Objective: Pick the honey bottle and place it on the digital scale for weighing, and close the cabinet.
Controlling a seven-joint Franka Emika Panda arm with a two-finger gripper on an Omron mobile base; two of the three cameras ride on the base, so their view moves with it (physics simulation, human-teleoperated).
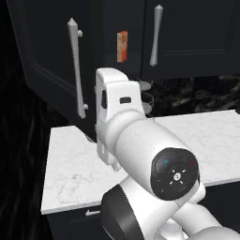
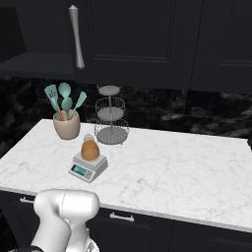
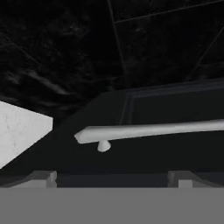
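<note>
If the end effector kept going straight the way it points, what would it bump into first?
Most likely the open cabinet door, near its silver bar handle, which lies straight ahead of the open end effector. How far off it is remains hard to judge.

A white marble counter runs along a black stone wall above dark drawers. On it, toward the left end, sits the digital scale, its teal display facing the front edge. Behind it, near the wall, stands a beige crock of teal utensils, and just to the right of that a three-tier wire basket stand.
</note>
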